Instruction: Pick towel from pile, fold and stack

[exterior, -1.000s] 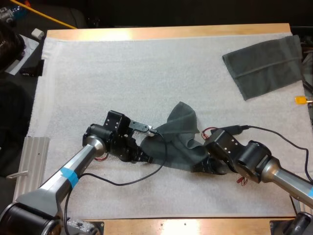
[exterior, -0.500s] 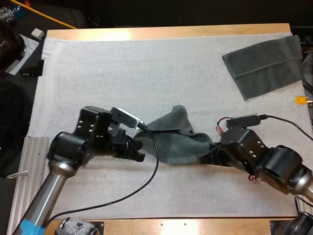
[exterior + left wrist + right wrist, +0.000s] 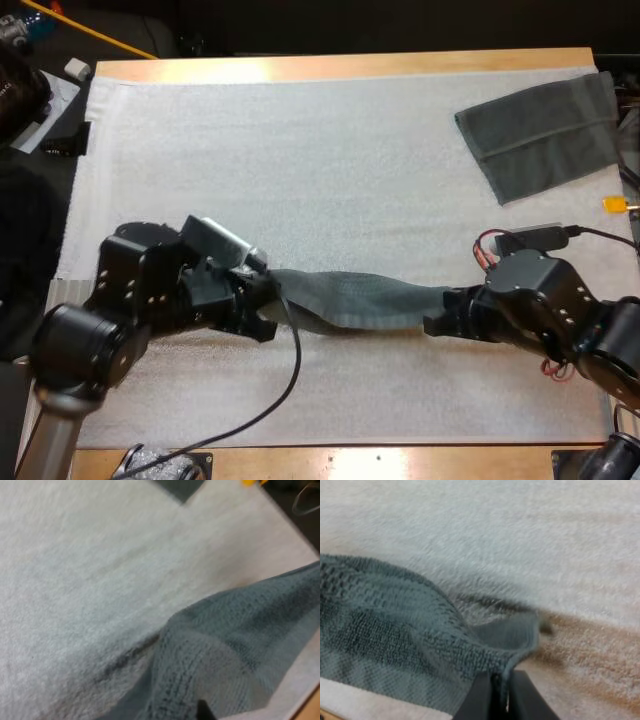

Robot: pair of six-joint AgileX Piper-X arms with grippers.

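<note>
From the high view, I see a dark grey-green terry towel (image 3: 350, 300) pulled into a long, narrow, rope-like band low over the near half of the white fuzzy mat (image 3: 300, 150), which covers the wooden table (image 3: 340, 66). My left gripper (image 3: 264, 300) is at the band's left end and my right gripper (image 3: 440, 322) at its right end, each clamped on the cloth. A folded dark grey-green towel (image 3: 545, 135) lies flat as a tilted rectangle at the mat's far right corner, well apart from both arms, with a woven stripe across it.

In the left wrist view, the looped, nubbly cloth bunches into a thick rounded fold right at one black fingertip (image 3: 202, 711), and a flatter smooth-woven border runs off along it. The mat beneath looks soft and fibrous.

In the right wrist view, my two black fingers (image 3: 476, 700) stand close together, pinching a thin curled edge of the towel between them. The towel's waffle-like weave spreads away over the mat.
</note>
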